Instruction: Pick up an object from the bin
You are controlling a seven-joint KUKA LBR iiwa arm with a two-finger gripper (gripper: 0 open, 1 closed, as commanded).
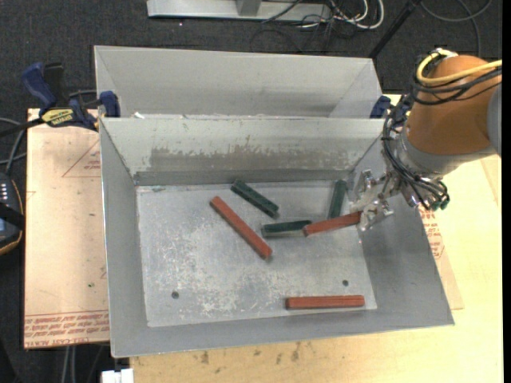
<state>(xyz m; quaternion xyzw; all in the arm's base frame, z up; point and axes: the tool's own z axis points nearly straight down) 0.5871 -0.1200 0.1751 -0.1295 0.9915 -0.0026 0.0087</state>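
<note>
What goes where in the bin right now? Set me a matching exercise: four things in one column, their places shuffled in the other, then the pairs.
Things
1. tool
2. slanted red stick
3. level red stick
4. slanted green stick

Places in the bin
A. near the front edge, right of middle
B. middle of the floor
C. right side, at the end of a third red stick
D. toward the back wall, just behind the middle

Pairs: 1-C, 2-B, 3-A, 4-D
</note>
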